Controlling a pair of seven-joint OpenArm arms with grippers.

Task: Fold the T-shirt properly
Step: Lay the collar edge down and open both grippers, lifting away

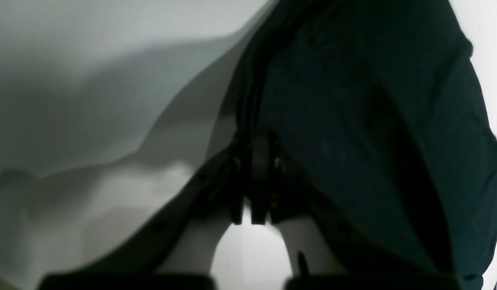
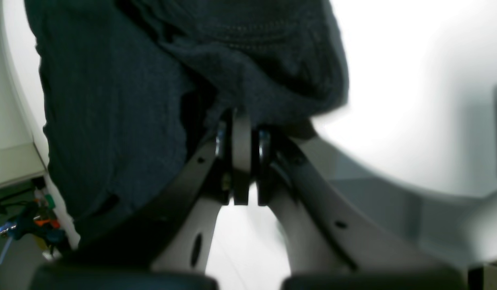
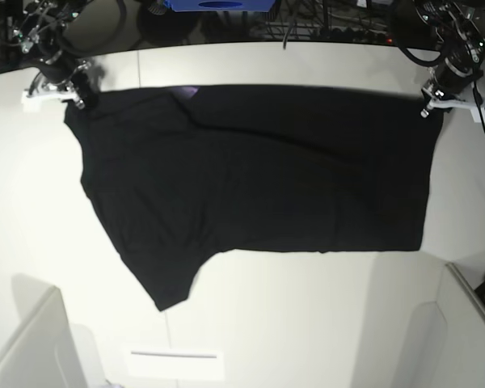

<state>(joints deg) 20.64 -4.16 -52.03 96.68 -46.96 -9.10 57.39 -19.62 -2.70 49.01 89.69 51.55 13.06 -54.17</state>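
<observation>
Where the left fingers [image 1: 256,181] meet, they are pinched tight on a fold of the T-shirt [image 3: 259,178], dark cloth bunching right at their tips in the left wrist view. The right fingers [image 2: 240,161] are likewise clamped on a gathered edge, where a stitched hem shows just above them. In the base view the two grips sit at the far corners of the garment: the right one at that view's upper left [image 3: 73,97], the left one at its upper right [image 3: 436,101], with the far edge stretched nearly straight between them.

The T-shirt hangs or lies spread over the white worktop [image 3: 307,315], one sleeve trailing toward the near side; whether the far edge is lifted clear of the surface I cannot tell. A small purple patch shows near the neck.

By the look of it the cloth is light, limp and not fragile. It will sag and crease wherever it is unsupported, so corners, hem and shoulder seams, where layers are doubled, seem the surest places to grip. A thin pinch may slip if pulled hard.

No container holding anything is clearly visible.
</observation>
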